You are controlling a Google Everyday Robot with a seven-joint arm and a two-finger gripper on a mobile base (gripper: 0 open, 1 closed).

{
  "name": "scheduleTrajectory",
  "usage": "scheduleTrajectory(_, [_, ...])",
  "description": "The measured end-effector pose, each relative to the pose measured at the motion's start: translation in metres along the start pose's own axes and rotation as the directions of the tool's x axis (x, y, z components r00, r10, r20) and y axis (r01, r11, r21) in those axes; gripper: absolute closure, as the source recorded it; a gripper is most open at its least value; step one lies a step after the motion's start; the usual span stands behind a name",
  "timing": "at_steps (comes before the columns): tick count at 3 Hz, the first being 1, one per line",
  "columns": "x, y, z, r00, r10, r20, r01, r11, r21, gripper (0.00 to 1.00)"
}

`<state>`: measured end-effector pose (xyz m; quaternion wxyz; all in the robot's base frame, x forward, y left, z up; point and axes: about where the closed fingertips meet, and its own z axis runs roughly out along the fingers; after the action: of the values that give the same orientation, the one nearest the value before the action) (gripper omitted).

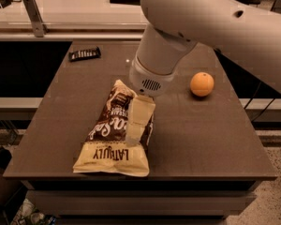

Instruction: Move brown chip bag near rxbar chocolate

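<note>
The brown chip bag (107, 130) lies flat on the front left part of the dark table (206, 139), its cream end toward the front edge. The rxbar chocolate (85, 54), a small black bar, lies at the table's far left corner, well apart from the bag. My gripper (136, 127) hangs from the large white arm and sits over the right side of the bag, at or just above its surface. It hides part of the bag's lettering.
A round orange fruit (202, 84) sits on the right part of the table. A light counter (84, 8) runs behind the table. The floor drops away beyond the table's front and right edges.
</note>
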<state>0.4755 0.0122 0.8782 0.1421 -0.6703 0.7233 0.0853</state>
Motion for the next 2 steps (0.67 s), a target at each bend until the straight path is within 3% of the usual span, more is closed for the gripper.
scheduleTrajectory(2, [-0.0089,0.0208,0.0232,0.999,-0.041,-0.034,0.038,0.9954,-0.088,0.0])
